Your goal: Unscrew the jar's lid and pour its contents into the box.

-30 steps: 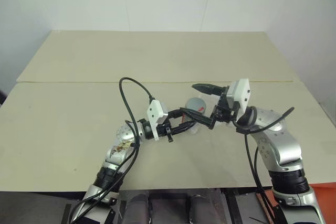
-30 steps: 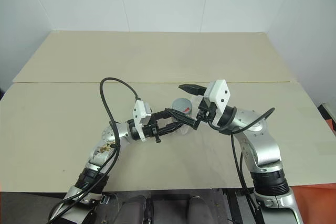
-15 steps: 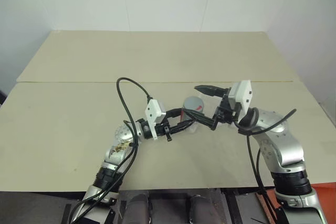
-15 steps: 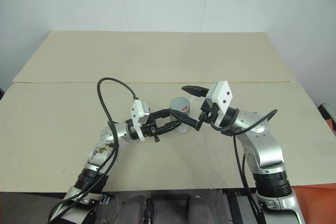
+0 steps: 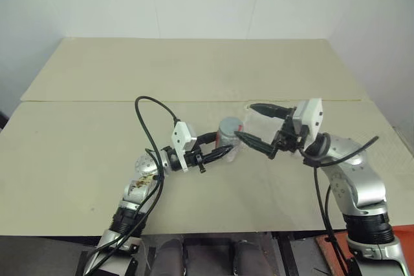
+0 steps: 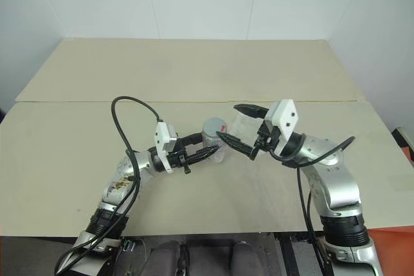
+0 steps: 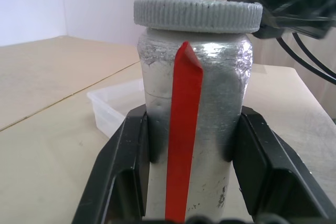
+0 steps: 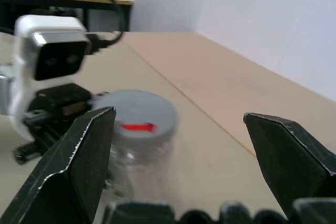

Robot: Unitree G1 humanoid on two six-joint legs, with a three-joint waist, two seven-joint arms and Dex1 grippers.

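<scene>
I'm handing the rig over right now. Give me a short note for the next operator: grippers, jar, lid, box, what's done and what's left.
Left gripper: jaws shut on the jar, holding it upright above the table.
Right gripper: jaws open and empty, beside the jar, not touching the lid.
Lid: on the jar.
Box: on the table just to the right of the jar; nothing visible in it.
Done: jar grasped.
Left: close the right jaws on the lid, unscrew it, then tip the contents into the box.
</scene>
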